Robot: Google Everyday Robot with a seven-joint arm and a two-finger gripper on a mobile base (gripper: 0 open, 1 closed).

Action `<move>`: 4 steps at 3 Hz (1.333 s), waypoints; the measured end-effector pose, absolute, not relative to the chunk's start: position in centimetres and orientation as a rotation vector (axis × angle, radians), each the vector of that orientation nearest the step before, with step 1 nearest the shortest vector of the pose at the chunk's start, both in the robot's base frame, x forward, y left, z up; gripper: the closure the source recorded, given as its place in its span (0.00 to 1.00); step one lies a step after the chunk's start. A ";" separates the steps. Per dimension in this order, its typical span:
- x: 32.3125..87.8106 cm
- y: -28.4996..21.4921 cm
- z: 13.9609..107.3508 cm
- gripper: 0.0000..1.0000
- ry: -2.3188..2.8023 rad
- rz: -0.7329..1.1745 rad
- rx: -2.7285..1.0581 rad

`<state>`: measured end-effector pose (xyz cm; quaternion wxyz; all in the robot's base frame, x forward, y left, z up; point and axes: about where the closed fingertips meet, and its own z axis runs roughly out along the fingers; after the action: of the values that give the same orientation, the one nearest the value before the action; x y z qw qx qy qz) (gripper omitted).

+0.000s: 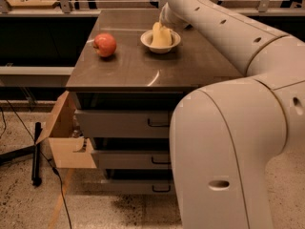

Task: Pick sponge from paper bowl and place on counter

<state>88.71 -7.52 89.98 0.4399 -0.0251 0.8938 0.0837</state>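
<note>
The pale yellow sponge (161,36) stands on end in the white paper bowl (160,46), sticking up above the rim. The bowl sits toward the back of the grey-brown counter (143,68), right of centre. My gripper (165,20) is at the end of the white arm, which curves in from the right. It is directly above and behind the sponge, at its top edge. The arm hides most of the gripper, and whether it holds the sponge does not show.
A red apple (105,44) lies on the counter, left of the bowl. The cabinet below has three handled drawers (125,124). An open cardboard box (66,140) leans against its left side. My bulky white arm (238,147) fills the right foreground. Shelving runs behind the counter.
</note>
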 end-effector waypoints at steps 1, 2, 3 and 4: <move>88.5 -7.7 92.2 1.00 2.156 0.245 -0.047; 87.9 -8.2 95.0 1.00 2.088 0.278 -0.030; 86.9 -10.4 97.5 1.00 2.045 0.246 0.002; 85.5 -14.8 98.8 1.00 2.043 0.146 0.060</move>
<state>85.55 -14.77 98.79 0.5196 0.0248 0.8519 0.0609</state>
